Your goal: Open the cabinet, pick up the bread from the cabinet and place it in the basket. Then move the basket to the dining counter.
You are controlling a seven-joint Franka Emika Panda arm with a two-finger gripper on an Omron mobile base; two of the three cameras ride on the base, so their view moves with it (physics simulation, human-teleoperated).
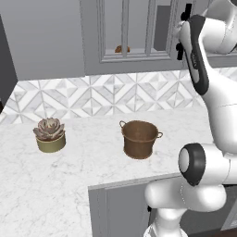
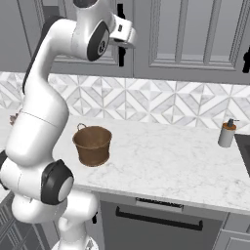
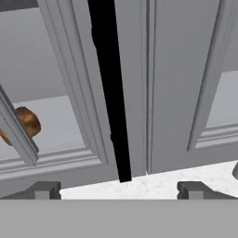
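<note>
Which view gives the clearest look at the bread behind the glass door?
The hand view: the bread sits large behind the glass, partly crossed by a mullion. The left base view shows it as a small brown spot low in the cabinet. In the right base view I cannot make it out.

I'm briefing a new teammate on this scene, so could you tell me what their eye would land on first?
Probably the big white arm raised to the cabinet, its open gripper lined up on the long black bar handle of the closed glass door. Behind the panes sits the golden-brown bread. Below, the copper-brown basket stands empty on the marble worktop, right of a potted succulent.
</note>
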